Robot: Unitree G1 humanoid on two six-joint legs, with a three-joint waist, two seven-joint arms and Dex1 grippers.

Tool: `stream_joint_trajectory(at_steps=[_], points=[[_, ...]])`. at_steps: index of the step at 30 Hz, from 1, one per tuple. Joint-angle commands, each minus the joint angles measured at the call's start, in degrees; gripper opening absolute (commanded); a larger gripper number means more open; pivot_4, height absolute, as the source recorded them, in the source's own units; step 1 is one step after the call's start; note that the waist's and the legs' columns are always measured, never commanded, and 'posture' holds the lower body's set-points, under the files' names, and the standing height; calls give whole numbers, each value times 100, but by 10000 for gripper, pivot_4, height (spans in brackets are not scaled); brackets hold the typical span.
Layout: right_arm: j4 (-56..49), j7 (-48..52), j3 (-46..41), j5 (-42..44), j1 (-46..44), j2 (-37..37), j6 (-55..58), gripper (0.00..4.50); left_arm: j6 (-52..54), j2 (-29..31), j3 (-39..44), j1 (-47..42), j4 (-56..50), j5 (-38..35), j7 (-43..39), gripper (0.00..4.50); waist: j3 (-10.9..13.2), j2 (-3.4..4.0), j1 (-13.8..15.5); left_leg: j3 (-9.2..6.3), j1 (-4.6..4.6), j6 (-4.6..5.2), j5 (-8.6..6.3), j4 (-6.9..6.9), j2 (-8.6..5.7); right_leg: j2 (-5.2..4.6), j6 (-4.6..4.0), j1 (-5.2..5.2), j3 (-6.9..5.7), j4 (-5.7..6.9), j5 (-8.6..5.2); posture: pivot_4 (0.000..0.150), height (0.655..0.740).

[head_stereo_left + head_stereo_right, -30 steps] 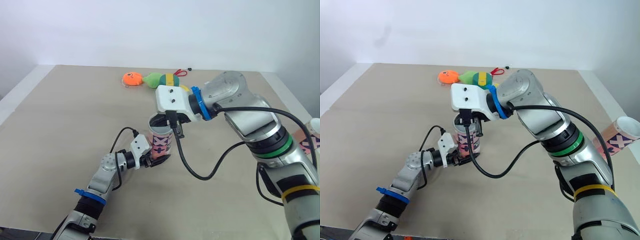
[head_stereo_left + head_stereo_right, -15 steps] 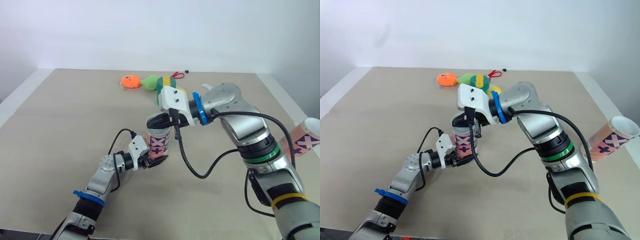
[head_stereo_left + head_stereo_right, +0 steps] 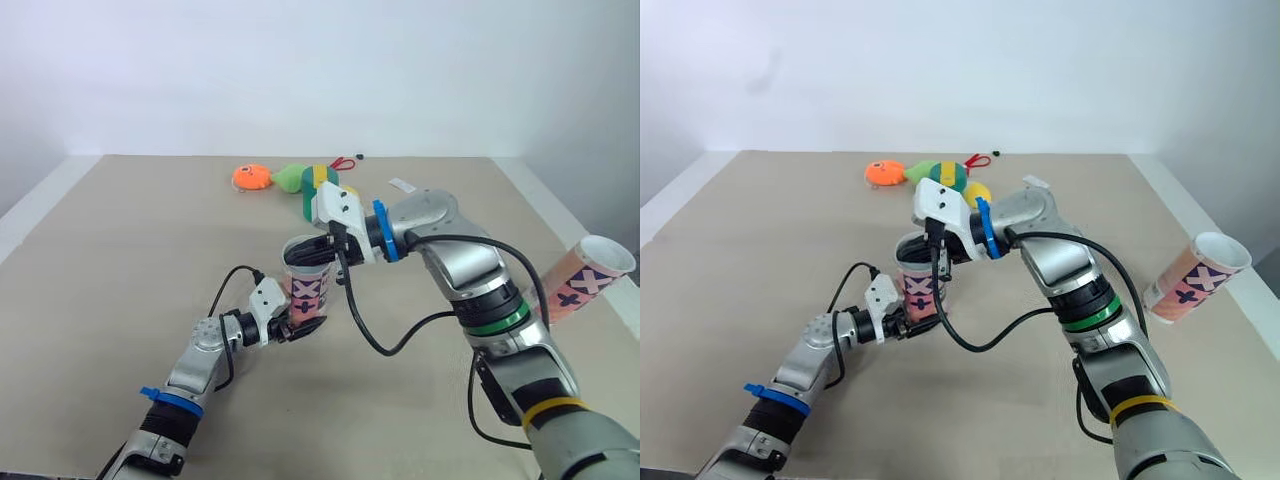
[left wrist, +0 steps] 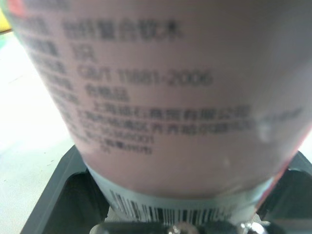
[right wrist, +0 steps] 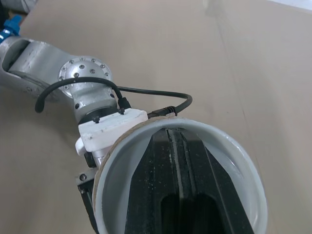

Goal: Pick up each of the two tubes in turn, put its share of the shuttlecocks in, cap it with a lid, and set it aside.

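My left gripper stays clamped on the tube. The right gripper, pinched shut and empty, has sunk deeper into its mouth. More shuttlecocks wait at 12 o'clock.

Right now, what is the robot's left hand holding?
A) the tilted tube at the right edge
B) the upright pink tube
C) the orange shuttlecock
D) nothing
B: the left gripper is closed on the lower part of the upright pink tube; the orange shuttlecock lies at the far side of the table and the tilted tube is away at the right edge.
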Motion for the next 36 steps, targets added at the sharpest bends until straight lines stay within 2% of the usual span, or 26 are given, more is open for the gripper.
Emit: stream_joint_trajectory(at_steps=[1,8,15,19,26,36], points=[[459,237,1014,113,663,517,219,468,228,-114,-456,-50,78,225,-99,32297,-29,11,-42,0,8,0,0,-10,0,0,-3,4,1,0,-5,1500,7400],[657,242,1224,4,846,707,271,468,220,-141,-443,-44,97,245,-128,32297,-66,28,-50,-22,41,-3,-2,-43,-3,13,-18,17,0,0,-18,1500,7400],[469,264,1313,-10,843,720,341,468,223,-164,-439,-12,81,246,-115,32297,-71,41,-55,-61,62,-54,-32,-48,-10,10,-12,27,1,-1,-31,1500,7400],[50,473,1252,-127,547,372,123,468,227,-165,-440,8,69,247,-112,32297,-53,44,-57,-68,62,-61,-36,-48,-12,7,-11,27,1,-2,-33,1500,7400],[-609,584,987,-31,134,64,302,468,240,-158,-440,40,21,272,-161,32297,28,56,-31,-104,12,-57,-32,-53,-49,-17,10,-3,-13,-5,-51,1500,7400],[-1184,649,596,124,-414,-214,517,468,279,-159,-425,69,-33,291,-190,32297,179,1,-25,-120,-35,-46,-26,-49,-104,-78,58,-13,-24,-26,-60,1500,7400]])
